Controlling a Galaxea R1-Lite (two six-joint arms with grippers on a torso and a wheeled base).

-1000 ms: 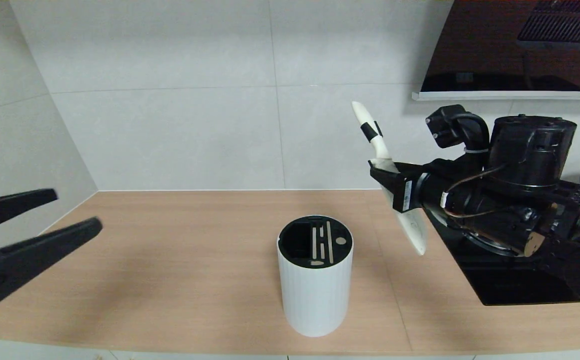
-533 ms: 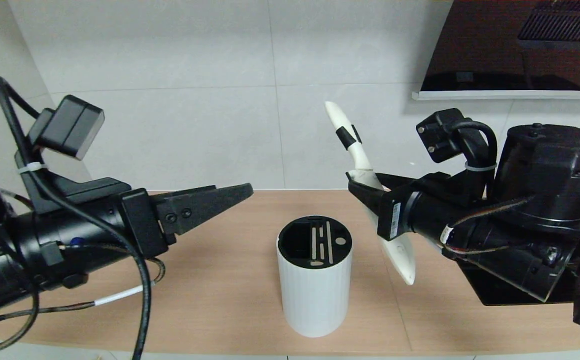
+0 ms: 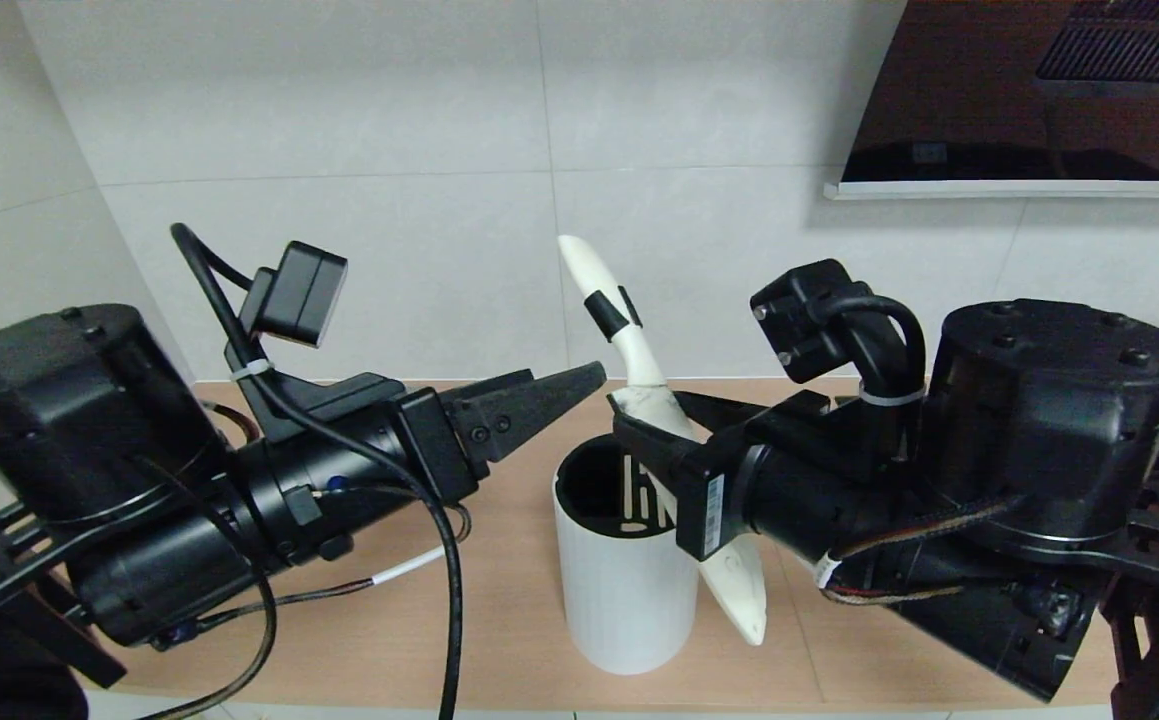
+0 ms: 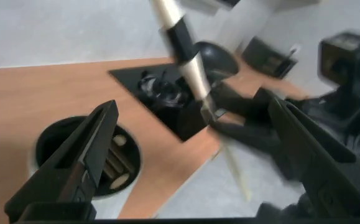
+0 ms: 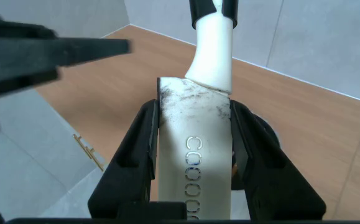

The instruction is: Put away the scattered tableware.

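Observation:
A white ribbed cylinder holder with a black slotted top stands on the wooden counter. My right gripper is shut on a white utensil with a black band on its handle. The handle points up and the blade tip hangs down beside the holder's right side. In the right wrist view the utensil sits clamped between the fingers. My left gripper hovers above the holder's left rim, open, with the holder and utensil ahead of it.
A black cooktop with a dark pan lies on the counter to the right. A dark range hood hangs on the tiled wall at upper right. Both arms crowd the space above the holder.
The right gripper has carried the utensil left to the holder's right side. The left arm has swung in from the left edge to above the holder.

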